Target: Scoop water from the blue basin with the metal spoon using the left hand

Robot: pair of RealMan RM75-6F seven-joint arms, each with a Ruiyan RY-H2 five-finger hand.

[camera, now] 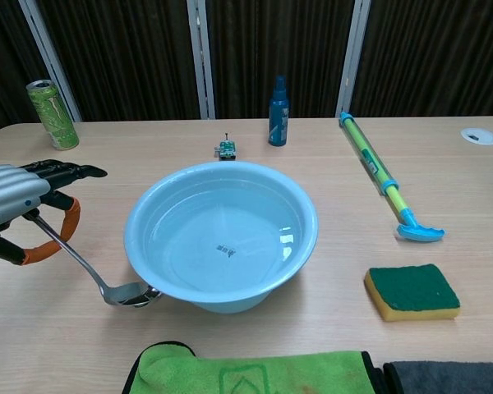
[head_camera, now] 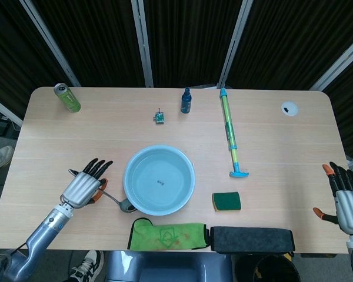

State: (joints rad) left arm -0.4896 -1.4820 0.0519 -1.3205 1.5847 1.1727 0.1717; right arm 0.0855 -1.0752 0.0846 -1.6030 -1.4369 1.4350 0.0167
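Note:
The blue basin (head_camera: 159, 179) (camera: 221, 238) holds clear water and stands at the table's front middle. The metal spoon (camera: 82, 263) (head_camera: 119, 200) slants down from my left hand to its bowl, which sits low against the basin's left outer wall, outside the water. My left hand (head_camera: 82, 187) (camera: 20, 203) is left of the basin and grips the top of the spoon's handle, with the other fingers stretched forward. My right hand (head_camera: 347, 200) hovers over the table's right edge, fingers spread and holding nothing.
A green cloth (head_camera: 167, 234) (camera: 255, 373) and a dark cloth (head_camera: 253, 239) lie along the front edge. A green-yellow sponge (camera: 412, 290), a long water squirter (camera: 382, 179), a blue bottle (camera: 278, 100), a green can (camera: 52, 103) and a small green gadget (camera: 226, 148) surround the basin.

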